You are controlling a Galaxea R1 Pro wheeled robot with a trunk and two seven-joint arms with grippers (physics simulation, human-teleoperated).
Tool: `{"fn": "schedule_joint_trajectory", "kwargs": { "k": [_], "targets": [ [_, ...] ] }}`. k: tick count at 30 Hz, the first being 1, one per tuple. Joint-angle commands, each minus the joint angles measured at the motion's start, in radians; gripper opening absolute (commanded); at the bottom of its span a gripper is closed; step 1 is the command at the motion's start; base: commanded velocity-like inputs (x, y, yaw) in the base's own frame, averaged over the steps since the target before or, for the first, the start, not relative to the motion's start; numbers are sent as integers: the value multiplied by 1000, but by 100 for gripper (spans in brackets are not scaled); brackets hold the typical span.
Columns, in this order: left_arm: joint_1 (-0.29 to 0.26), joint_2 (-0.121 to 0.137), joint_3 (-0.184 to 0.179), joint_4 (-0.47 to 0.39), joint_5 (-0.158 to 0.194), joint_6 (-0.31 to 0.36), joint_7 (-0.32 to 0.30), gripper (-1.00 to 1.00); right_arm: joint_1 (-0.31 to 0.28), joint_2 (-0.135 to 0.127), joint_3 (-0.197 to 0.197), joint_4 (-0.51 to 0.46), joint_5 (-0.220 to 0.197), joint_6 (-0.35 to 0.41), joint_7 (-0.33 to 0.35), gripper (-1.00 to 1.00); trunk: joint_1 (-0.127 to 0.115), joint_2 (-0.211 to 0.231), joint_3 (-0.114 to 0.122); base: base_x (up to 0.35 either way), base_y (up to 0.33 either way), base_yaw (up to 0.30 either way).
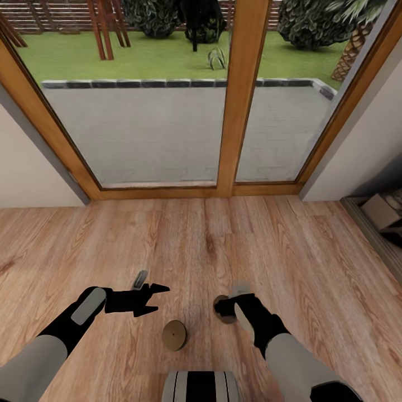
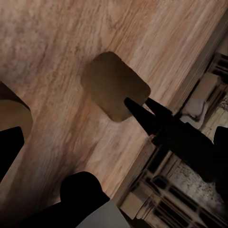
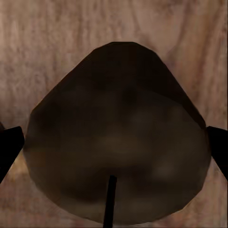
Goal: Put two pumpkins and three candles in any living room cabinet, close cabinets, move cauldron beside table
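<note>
Your right gripper (image 1: 225,308) has a candle (image 1: 225,317) between its fingers, though whether they hold it can't be told. Your left gripper (image 1: 152,298) hangs spread, empty, near a second candle (image 1: 174,335).

text: none legible | labels: none | wrist views possibly too blurred

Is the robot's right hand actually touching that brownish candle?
Cannot tell. In the right wrist view the candle sits between the right gripper's fingers, whose tips reach its sides, but no plain contact or gap shows.
</note>
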Motion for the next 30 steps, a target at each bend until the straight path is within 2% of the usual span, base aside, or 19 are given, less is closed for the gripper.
{"fn": "schedule_joint_trajectory", "kwargs": {
  "k": [1, 5, 12, 15, 17, 19, 22, 23, 26, 28, 30],
  "targets": [
    [0, 1, 0, 0, 0, 0, 0, 100, 1, 0, -1, -29, -2, 36, 0, -100, 0, 0, 0, 0, 0, 0],
    [0, 3, 0, 1, -1, -1, 0, 100, 3, 0, -2, -207, -7, 144, -1, -100, 0, 0, 0, 0, 0, 0],
    [0, 4, 0, 3, -3, -2, 0, 100, 7, 0, -3, -307, -4, 203, -2, -100, 0, 0, 0, 0, 0, 0],
    [0, 4, 0, 5, -7, -4, 2, 100, 8, 0, -4, -401, -5, 288, -2, -100, 0, 0, 0, 0, 0, 0],
    [0, 3, 0, 6, -34, -6, 4, 100, 10, 0, -5, -500, -6, 391, -2, -100, 0, 0, 0, 0, 0, 0],
    [0, 1, 1, 6, -105, -8, 3, 100, 33, 0, -5, -623, -16, 461, 0, -100, 0, 0, 0, 0, 0, 0],
    [0, 1, 1, 7, -125, -22, 4, 100, 44, 0, -5, -660, -72, 473, 0, -100, 0, 0, 0, 0, 0, 0],
    [0, 0, 1, 7, -129, -31, 8, 100, 46, 0, -5, -666, -128, 475, 0, -100, 0, 0, 0, 0, 0, 0],
    [0, -1, 0, 7, -130, -53, 33, 100, 46, -4, -5, -669, -187, 476, 1, -100, 0, 0, 0, 0, 0, 0],
    [0, -3, 0, 6, -132, -70, 75, 100, 47, -9, -5, -672, -232, 476, 1, -100, 0, 0, 0, 0, 0, 0],
    [0, -15, 0, 1, -132, -82, 181, 100, 47, -14, -3, -672, -298, 475, 2, -100, 0, 0, 0, 0, 0, 0]
  ]
}}
